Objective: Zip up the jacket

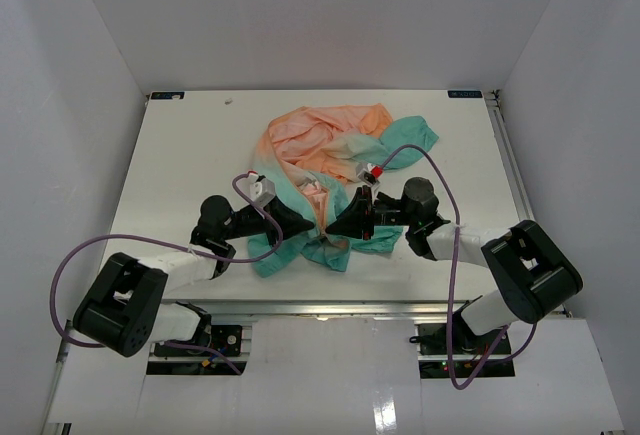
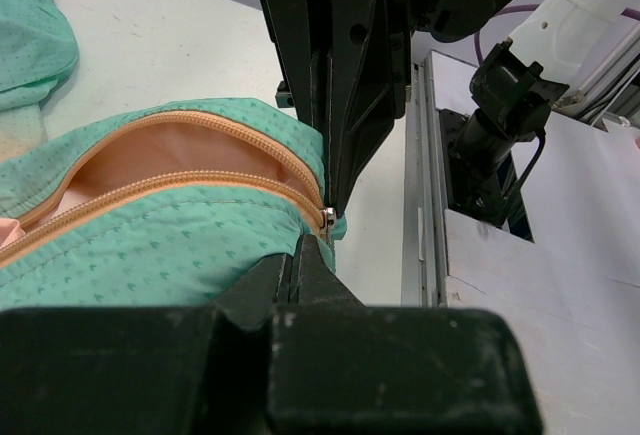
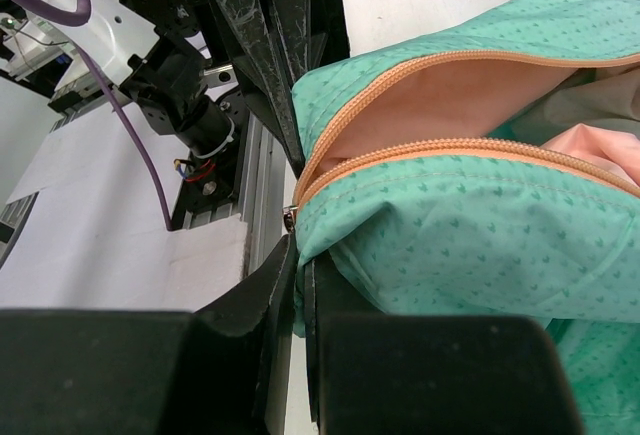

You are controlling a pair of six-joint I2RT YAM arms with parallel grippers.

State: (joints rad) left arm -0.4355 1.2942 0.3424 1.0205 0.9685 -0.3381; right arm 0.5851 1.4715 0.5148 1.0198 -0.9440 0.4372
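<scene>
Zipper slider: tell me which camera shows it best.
Left wrist. The metal zipper slider sits mid-frame, where the two orange tooth rows meet at the jacket hem. The right wrist view shows just a glint of it at the fabric's edge. From top external it cannot be made out.

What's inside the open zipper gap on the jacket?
On the jacket, between the two orange zipper tracks, smooth peach lining shows, along with bunched pink and grey-green fabric. The metal slider sits at the closed end. Anything deeper is hidden under teal fabric.
</scene>
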